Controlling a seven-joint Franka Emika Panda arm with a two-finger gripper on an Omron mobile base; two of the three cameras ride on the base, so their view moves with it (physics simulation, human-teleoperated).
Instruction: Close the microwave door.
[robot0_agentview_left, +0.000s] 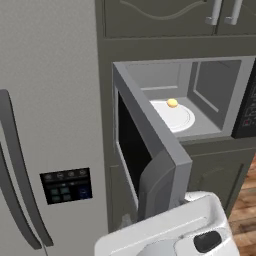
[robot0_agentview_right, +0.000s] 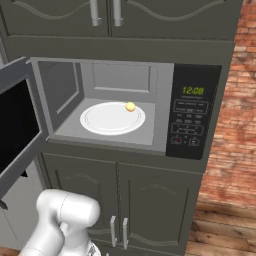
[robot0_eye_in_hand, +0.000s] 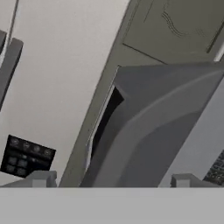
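Microwave door (robot0_agentview_left: 150, 150) stands swung wide on its left hinge, its thick free edge dead ahead of the claw (robot0_eye_in_hand: 111, 180) and just above it, long axis upright. Claw's fingertips (robot0_eye_in_hand: 41, 178) sit apart, gripping nothing. Beyond the door and to the claw's right, the microwave (robot0_agentview_right: 165, 100) gapes, a small yellow item (robot0_agentview_right: 130, 106) on its white turntable plate (robot0_agentview_right: 107, 120). Fridge (robot0_agentview_left: 50, 100) lies left.

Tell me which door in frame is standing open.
The microwave door, the grey-framed panel with the black glass window, swung out to the left of the cavity. The fridge door and the cabinet doors sit flush and shut.
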